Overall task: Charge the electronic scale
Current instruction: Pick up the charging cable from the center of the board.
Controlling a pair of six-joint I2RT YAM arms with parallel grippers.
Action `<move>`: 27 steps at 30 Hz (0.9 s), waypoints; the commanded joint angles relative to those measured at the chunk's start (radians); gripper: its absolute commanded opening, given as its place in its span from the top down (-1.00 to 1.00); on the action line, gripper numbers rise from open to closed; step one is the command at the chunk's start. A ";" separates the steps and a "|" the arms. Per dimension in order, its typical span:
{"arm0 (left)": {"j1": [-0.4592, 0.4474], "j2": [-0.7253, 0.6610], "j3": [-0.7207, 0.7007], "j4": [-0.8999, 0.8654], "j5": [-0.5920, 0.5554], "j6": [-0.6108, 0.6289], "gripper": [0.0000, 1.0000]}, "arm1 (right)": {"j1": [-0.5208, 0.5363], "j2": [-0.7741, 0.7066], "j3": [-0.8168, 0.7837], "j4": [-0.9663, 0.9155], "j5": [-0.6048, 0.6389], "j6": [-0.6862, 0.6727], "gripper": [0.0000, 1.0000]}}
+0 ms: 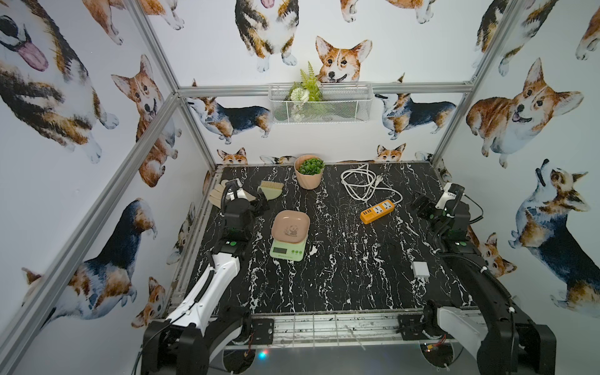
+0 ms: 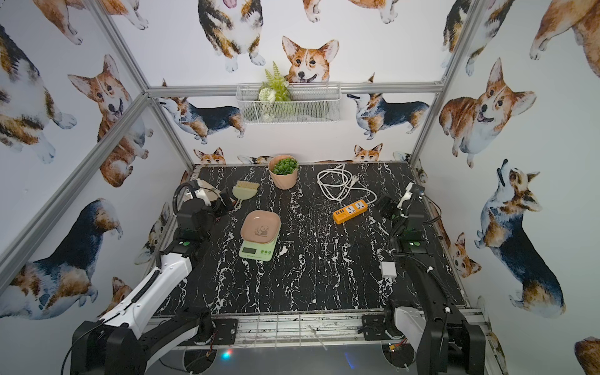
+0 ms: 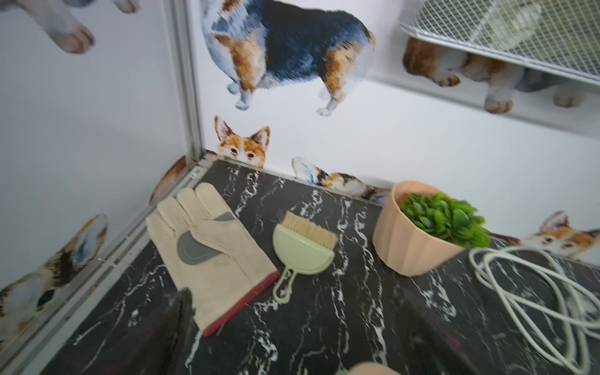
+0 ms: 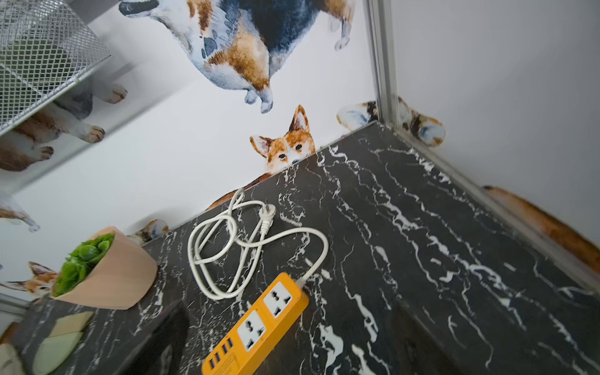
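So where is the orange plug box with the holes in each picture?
In a top view: the orange rectangular plastic power strip lies right of centre.
In a top view: same spot, right of centre.
Left wrist: not in it.
Right wrist: close to the camera, sockets facing up.
Shared landmark: the coiled white cord attached to it, visible in all four views.

The table (image 1: 341,285) is bare through its middle and near part, leaving a wide lane between the scale (image 1: 289,242) and the strip (image 1: 377,211). The scale stands free on every side. Behind the strip its cord (image 1: 362,186) sprawls in loose loops. The pot (image 1: 308,171) stands upright at the back between cord and brush (image 1: 271,190); a glove (image 3: 211,259) lies just beside the brush. A white charger (image 1: 420,269) lies alone near the right edge.
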 commanded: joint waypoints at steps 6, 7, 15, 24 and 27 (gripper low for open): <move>-0.265 0.106 0.099 -0.244 0.050 -0.086 -1.00 | -0.004 0.023 0.165 -0.791 -0.056 0.174 -0.99; -0.282 0.127 0.104 -0.238 0.070 -0.104 -1.00 | -0.009 0.010 0.157 -0.837 -0.021 0.182 -0.99; -0.375 0.256 0.174 -0.206 0.139 -0.140 -1.00 | -0.037 -0.078 0.047 -0.917 0.104 0.275 -0.99; -0.414 0.313 0.189 -0.205 0.144 -0.128 -1.00 | -0.006 0.025 0.055 -0.900 -0.072 0.219 -1.00; -0.428 0.324 0.196 -0.205 0.167 -0.131 -1.00 | 0.139 0.103 0.141 -0.891 -0.048 0.211 -0.99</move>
